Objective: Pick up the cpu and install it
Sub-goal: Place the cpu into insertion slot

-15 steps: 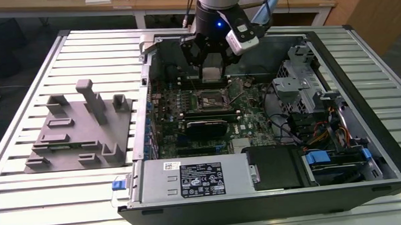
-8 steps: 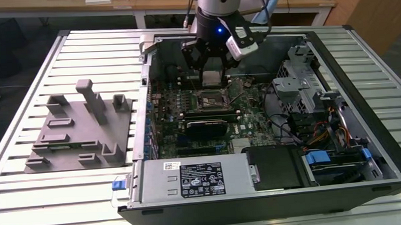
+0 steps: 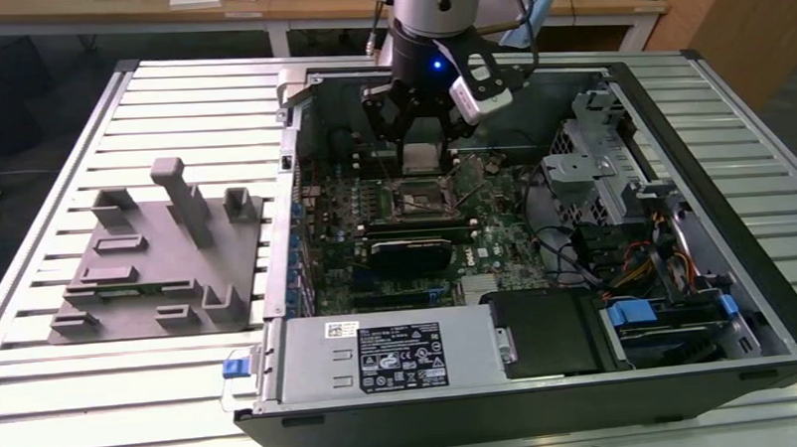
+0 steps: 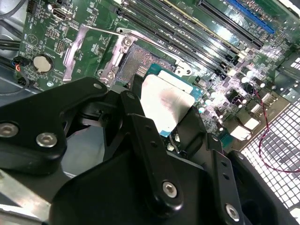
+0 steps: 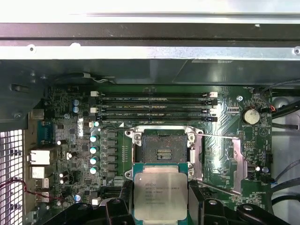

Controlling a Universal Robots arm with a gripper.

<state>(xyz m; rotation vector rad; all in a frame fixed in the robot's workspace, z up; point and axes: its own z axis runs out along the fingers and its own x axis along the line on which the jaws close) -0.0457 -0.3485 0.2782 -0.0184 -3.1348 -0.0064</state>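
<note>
Right, your gripper [image 3: 423, 145] is clamped on the cpu [image 5: 160, 196], pinching two opposite edges. Cpu hangs over the mobo [image 5: 70, 140], just beside the open socket [image 5: 161, 149], not seated. Metal plate faces up. It's square, edges parallel w/ the socket's.

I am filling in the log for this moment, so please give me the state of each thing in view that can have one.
gripper: shut on the cpu, inside the case.
cpu: held by its edges, metal top facing up, not yet seated.
socket: open and empty, contacts exposed.
load plate: swung open beside the socket.
computer case: lying flat, side open, motherboard exposed.
</note>
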